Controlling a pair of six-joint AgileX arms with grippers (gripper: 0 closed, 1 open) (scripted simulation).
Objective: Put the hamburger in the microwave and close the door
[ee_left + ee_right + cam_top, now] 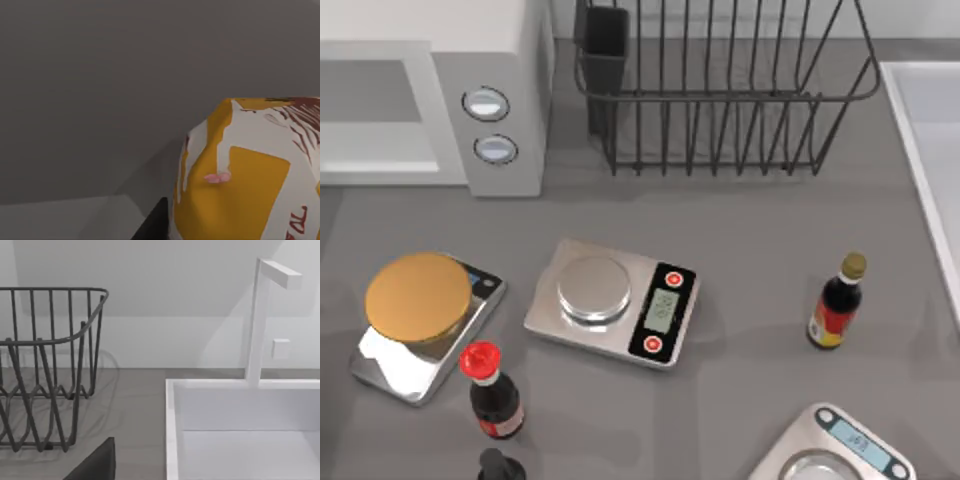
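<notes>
Nearest of all, the left wrist view looks at a rounded lump (250, 175) printed in yellow, white and brown. I take it for the hamburger in its wrapper, though where it lies relative to the microwave I cannot tell. A dark tip of the left gripper (152, 227) sits just beside it; whether that claw is wide, narrow or holding the lump cannot be made out. The right gripper (95, 462) is a dark wedge facing a wire dish rack (50, 365) and a white sink (172, 430) with its tap (257, 320); its claw's state cannot be told either.

Well in front of the microwave (505, 70) stand a red-capped sauce bottle (495, 395), a scale carrying a golden-brown disc (418, 297), and a second kitchen scale (612, 302) with a bare steel plate. Far to the microwave's right stands a brown-capped bottle (837, 302). The rack stands just right of the microwave.

The microwave's front reads as an open grey cavity, and the floor in view is bare. So I judge that loading is unfinished and shutting the door is still to do.

Reddish letters on the wrapper read roughly "TAL", cut off by the edge. The scale displays and bottle labels are too small to read.
</notes>
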